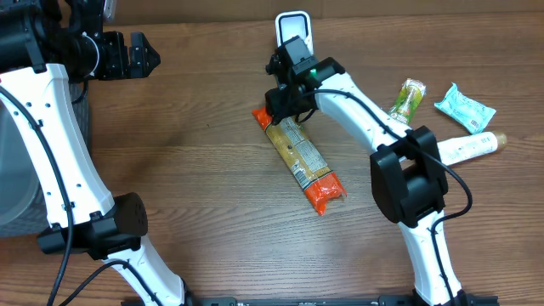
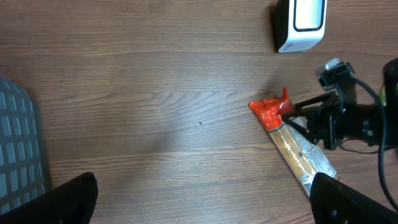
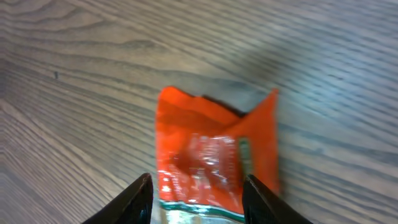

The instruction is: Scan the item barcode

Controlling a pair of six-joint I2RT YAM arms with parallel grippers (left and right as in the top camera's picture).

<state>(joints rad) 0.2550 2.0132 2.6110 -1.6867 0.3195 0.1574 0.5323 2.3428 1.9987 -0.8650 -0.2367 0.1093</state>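
A long snack packet (image 1: 302, 157) with orange ends lies diagonally on the wooden table, below the white barcode scanner (image 1: 293, 30). My right gripper (image 1: 276, 109) hangs over the packet's upper orange end. In the right wrist view its open fingers straddle that orange end (image 3: 211, 143), one dark fingertip (image 3: 138, 199) on each side, close to the wrapper; the gripper (image 3: 199, 196) has no firm hold that shows. My left gripper (image 1: 140, 55) is far off at the upper left, wide open and empty (image 2: 202, 202). The left wrist view also shows the packet (image 2: 298, 152) and scanner (image 2: 301, 22).
At the right lie a green-yellow packet (image 1: 406, 99), a teal packet (image 1: 464, 107) and a white tube (image 1: 467, 146). A grey basket (image 1: 13, 170) stands at the left edge, its slatted wall (image 2: 18, 149) also in the left wrist view.
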